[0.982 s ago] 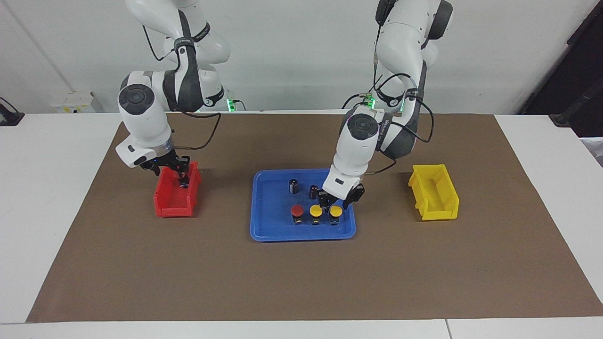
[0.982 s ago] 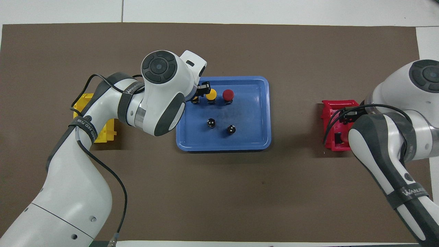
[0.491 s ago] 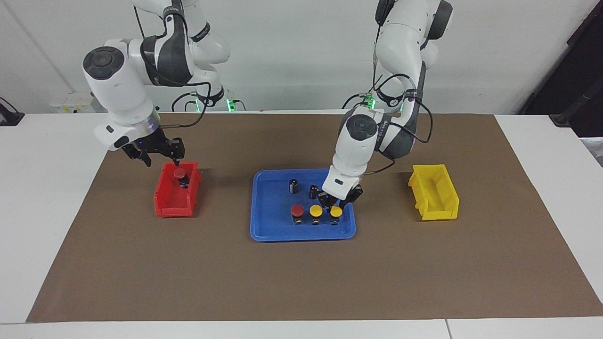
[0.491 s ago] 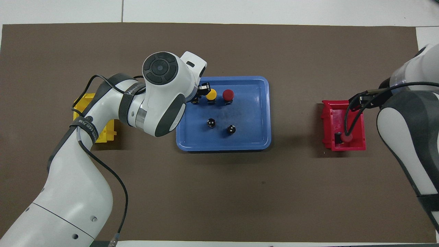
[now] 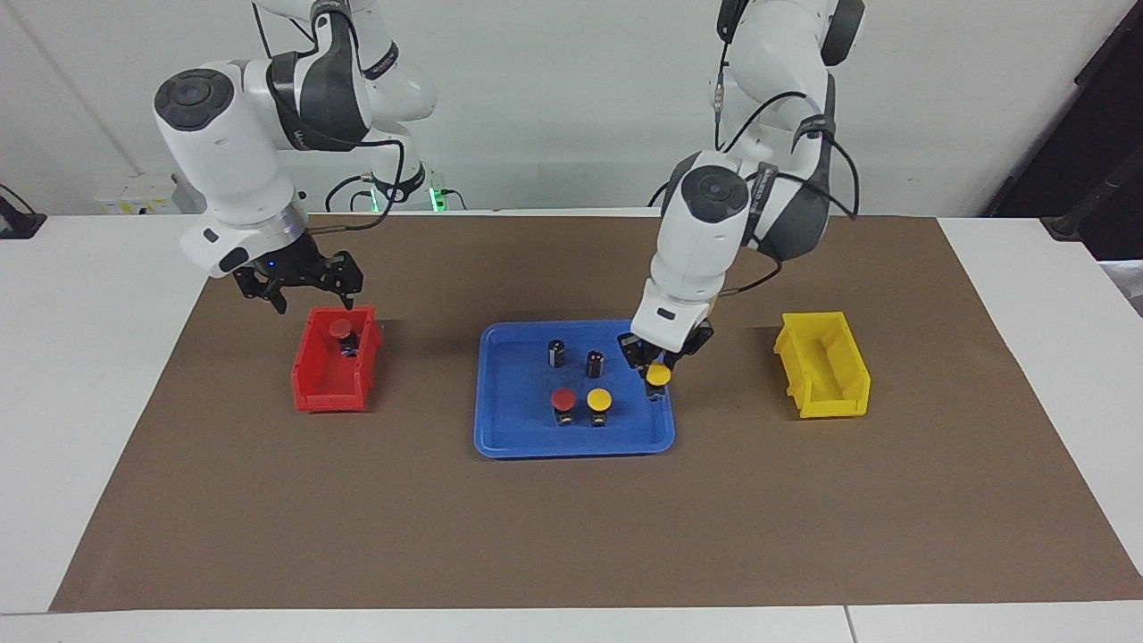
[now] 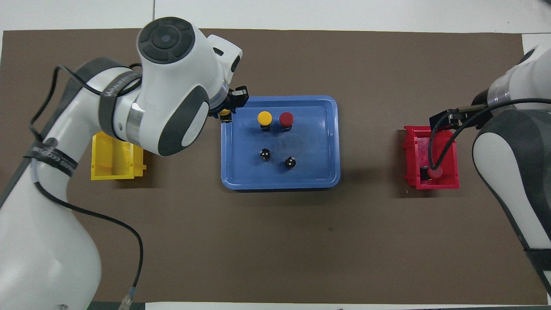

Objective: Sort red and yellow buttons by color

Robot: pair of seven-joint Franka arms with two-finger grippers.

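Note:
My left gripper is shut on a yellow button and holds it above the blue tray's edge toward the left arm's end; it also shows in the overhead view. On the tray stand one red button and one yellow button, side by side. Another red button lies in the red bin. My right gripper is open and empty, raised over the red bin's end farther from the robots.
Two dark capless cylinders stand on the tray, nearer to the robots than the buttons. A yellow bin sits on the brown mat toward the left arm's end, with nothing in it that I can see.
My left gripper closed on the yellow button and lifted it off the tray. My right gripper left the red button in the red bin and rose clear.

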